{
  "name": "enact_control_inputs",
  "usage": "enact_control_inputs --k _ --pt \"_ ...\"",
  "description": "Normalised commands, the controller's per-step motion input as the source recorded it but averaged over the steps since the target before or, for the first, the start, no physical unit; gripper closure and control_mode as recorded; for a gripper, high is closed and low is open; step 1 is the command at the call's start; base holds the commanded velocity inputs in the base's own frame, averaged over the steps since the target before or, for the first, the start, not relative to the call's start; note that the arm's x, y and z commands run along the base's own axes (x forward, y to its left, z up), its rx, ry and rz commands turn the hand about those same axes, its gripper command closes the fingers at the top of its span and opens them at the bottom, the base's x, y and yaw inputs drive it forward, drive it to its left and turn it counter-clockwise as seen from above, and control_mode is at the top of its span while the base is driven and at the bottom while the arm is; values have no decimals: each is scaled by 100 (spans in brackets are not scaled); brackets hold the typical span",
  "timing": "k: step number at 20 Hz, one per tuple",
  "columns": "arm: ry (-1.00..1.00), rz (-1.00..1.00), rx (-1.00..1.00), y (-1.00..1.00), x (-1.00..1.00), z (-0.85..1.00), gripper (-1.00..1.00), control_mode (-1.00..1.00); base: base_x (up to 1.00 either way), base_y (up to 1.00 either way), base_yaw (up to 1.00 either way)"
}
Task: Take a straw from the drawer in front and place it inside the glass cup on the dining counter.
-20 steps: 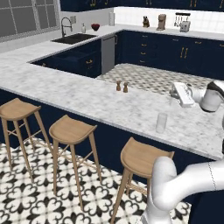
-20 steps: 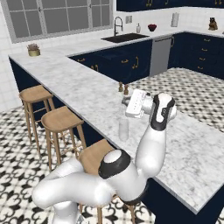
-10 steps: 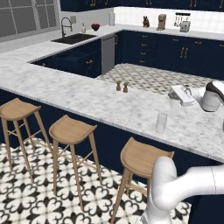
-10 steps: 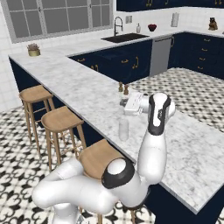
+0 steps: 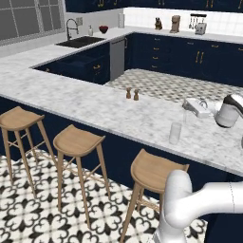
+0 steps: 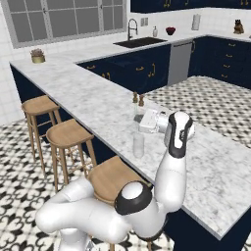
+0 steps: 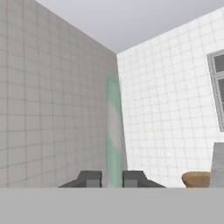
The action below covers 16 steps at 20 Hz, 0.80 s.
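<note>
Over the dining counter [image 5: 118, 111], in the left base view, the gripper [image 5: 186, 105] is seen at about 1 o'clock from the glass cup [image 5: 175, 133], near it but not above its mouth. For a good result, the hand should be brought over the rim of the cup, and the straw should be kept upright, so that its lower end is lowered inside the glass before the fingers are loosened. The straw itself is too thin to be made out here, and the arm is cut off at the right edge.

From the right base view, the gripper [image 6: 142, 117] is found at 12 o'clock from the glass cup [image 6: 138, 144], slightly beyond it. A thin pale line near the fingers may be the straw, but this cannot be confirmed.

Between the two dark fingertips [image 7: 91, 178] in the hand view, the straw [image 7: 114, 131] is held; it rises as a blurred pale greenish stick toward 12 o'clock. The fingers are closed on it. Its lower end is hidden below the fingers. A wooden stool [image 7: 196, 178] is partly cut off at 4 o'clock.
</note>
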Motion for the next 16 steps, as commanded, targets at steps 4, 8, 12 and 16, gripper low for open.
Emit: enact_control_inputs --k 4,8,12,16 --pt "-1 0 17 16 0 0 100 -100 0 0 0" --pt "-14 0 4 0 2 0 100 -100 0 0 0" --pt "-12 0 0 0 26 0 100 -100 0 0 0" --pt "-1 0 -2 -7 26 -1 100 -100 0 0 0"
